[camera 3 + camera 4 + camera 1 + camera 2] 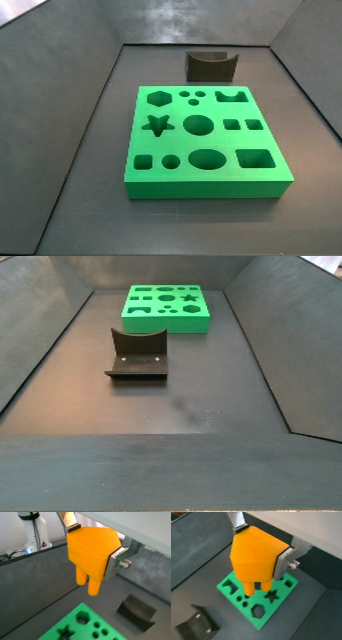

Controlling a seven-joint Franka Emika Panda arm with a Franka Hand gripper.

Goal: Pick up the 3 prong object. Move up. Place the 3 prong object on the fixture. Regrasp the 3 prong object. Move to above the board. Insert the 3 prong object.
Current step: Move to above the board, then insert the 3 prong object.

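Your gripper [261, 552] is closed tight on the 3 prong object [254, 557]. You can see this in both wrist views: the silver fingers [115, 562] press on the orange piece from two sides, and its prongs point down. The gripper is high in the air, so neither side view shows it. The green board [203, 140] lies below with all its holes empty. The fixture [138, 354] stands apart from the board, and nothing sits on it. So you have the piece in hand. You cannot tell if the regrasp is done. I think what is left is to line up over the board and push the piece in.
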